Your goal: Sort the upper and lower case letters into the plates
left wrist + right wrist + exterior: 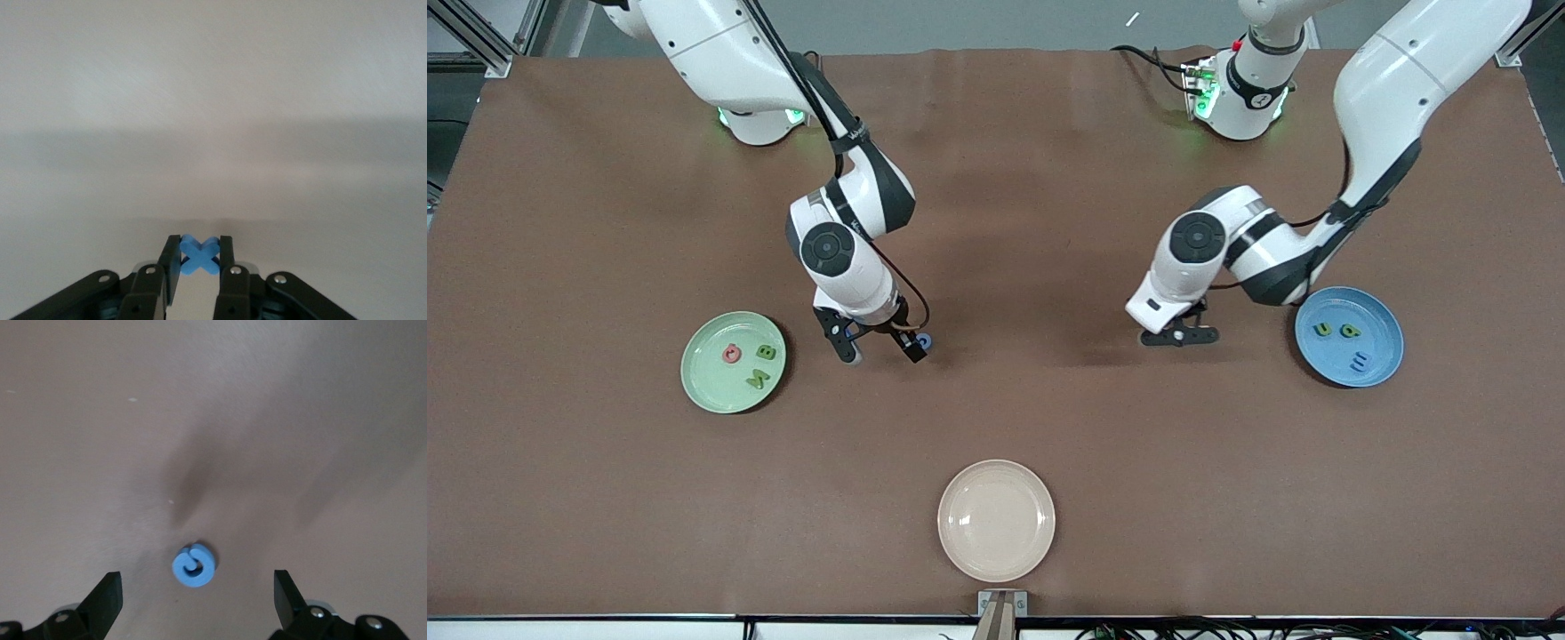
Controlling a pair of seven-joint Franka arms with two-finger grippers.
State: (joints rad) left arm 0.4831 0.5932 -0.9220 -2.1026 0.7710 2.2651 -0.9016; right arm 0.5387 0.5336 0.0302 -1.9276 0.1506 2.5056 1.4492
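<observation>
Tabletop (996, 178): blue letter (194, 565) lies between right gripper's (197, 600) spread jaws.

Brown tabletop (996, 418), matte. Pale green plate (733, 362) toward the right arm's end, bright blue plate (1349, 336) toward the left arm's end, cream plate (996, 519) nearest the front camera. Little blue letter (924, 340) lying on the bare surface beside the green plate.

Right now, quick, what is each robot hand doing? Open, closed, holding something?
Left gripper: shut on a blue x letter, over bare table beside the blue plate.
Right gripper: open, holding nothing, over a blue curly letter on the table.
</observation>
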